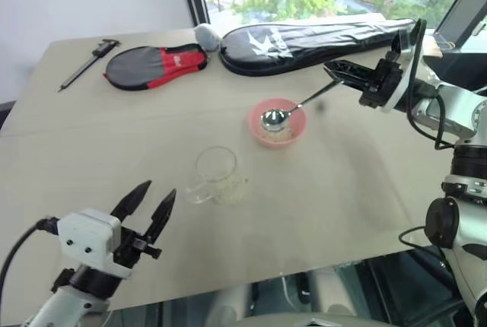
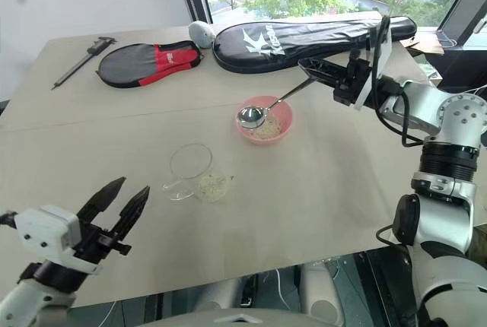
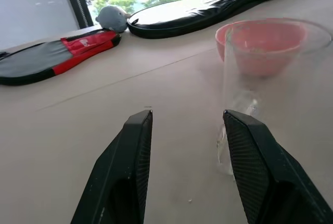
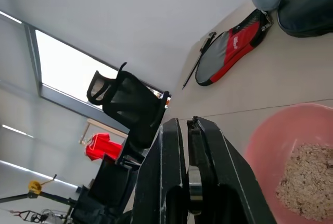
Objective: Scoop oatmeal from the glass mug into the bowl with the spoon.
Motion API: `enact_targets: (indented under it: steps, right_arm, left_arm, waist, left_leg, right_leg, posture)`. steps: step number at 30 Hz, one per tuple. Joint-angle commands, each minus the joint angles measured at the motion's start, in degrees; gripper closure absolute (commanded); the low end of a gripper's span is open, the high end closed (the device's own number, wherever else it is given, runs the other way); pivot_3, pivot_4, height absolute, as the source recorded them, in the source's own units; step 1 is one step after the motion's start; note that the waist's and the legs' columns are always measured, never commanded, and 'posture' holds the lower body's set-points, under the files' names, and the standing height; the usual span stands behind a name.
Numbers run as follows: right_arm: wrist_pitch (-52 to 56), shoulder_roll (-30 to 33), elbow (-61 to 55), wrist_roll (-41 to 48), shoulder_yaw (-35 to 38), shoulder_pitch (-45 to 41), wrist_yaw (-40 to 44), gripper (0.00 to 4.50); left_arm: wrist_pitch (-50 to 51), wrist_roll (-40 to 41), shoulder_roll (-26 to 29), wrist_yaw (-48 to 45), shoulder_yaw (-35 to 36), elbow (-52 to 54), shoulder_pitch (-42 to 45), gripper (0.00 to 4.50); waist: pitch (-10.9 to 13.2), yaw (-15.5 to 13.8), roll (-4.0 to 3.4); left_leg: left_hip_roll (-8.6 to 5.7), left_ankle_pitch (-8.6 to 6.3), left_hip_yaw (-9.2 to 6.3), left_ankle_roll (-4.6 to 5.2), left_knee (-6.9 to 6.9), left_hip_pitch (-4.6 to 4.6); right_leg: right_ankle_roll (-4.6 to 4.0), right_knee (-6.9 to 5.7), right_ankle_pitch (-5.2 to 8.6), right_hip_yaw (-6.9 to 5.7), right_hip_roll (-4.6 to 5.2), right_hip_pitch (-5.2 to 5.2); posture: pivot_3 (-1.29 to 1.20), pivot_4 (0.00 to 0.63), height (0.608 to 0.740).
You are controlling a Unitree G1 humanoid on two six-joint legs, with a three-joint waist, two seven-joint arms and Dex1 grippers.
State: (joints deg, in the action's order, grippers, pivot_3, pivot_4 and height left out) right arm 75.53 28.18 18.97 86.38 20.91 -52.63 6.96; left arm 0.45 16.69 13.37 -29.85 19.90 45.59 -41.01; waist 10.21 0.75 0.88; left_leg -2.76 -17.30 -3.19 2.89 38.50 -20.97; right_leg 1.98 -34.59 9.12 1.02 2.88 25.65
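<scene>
Your right pincer (image 2: pixel 316 67) is clamped shut on the spoon (image 2: pixel 268 107) handle, holding the spoon head over the pink bowl (image 2: pixel 265 121). The bowl sits mid-desk toward the far side, with oatmeal (image 4: pixel 306 179) already heaped in it. The spoon head looks empty, though its glare makes that hard to call.

The glass mug (image 1: pixel 217 176) stands upright nearer the front edge of the desk (image 1: pixel 342 190), well apart from the bowl, with a little oatmeal left at its base. Your left pincer (image 1: pixel 147 209) hangs by the front left corner, jaws roughly half open, holding nothing. In the left wrist view the mug sits just ahead of one finger (image 3: pixel 260 166).

Risks from here:
- The grip is far out on a thin handle, so the spoon may swivel when it digs in.
- The mug is light and unbraced; a spoon push on the wall could tip or slide it.
- Closing the left pincer off-centre could knock the glass.
- Carrying across the gap risks dropping flakes on the desk.
</scene>
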Motion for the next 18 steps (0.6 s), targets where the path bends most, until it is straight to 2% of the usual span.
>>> enact_targets:
  steps: [1,7,18]
  right_arm:
    - [-0.8,-0.1,-1.2,0.2,1.4,-0.6,0.0,4.5]
    - [-0.3,-0.3,-2.3,0.9,1.9,-0.3,-1.2,4.5]
    - [-0.6,0.0,-4.6,1.3,2.1,1.3,-2.6,4.5]
  left_arm:
    - [-6.7,-5.3,-0.8,0.0,-4.6,-3.1,-0.1,2.29]
    - [-13.1,-13.1,-1.7,3.5,-10.3,-10.0,3.9,2.29]
    - [-15.9,-15.2,-2.5,11.0,-9.1,-18.2,13.5,2.29]
  waist:
    - [0.0,0.0,0.0]
    - [0.0,0.0,-0.01]
    - [0.0,0.0,-0.02]
  left_leg:
    - [0.0,0.0,-0.02,0.01,0.0,0.0]
    - [0.02,-0.03,-0.08,0.05,0.01,-0.01]
    - [0.03,-0.03,-0.14,0.05,0.01,0.01]
  right_leg:
    - [0.02,0.0,-0.01,-0.02,-0.01,0.0]
    - [0.15,-0.04,-0.09,-0.08,-0.02,0.01]
    - [0.17,-0.13,-0.11,-0.11,0.18,0.02]
  posture:
    - [0.0,0.15,0.74]
    - [0.0,0.15,0.74]
    - [0.0,0.15,0.74]
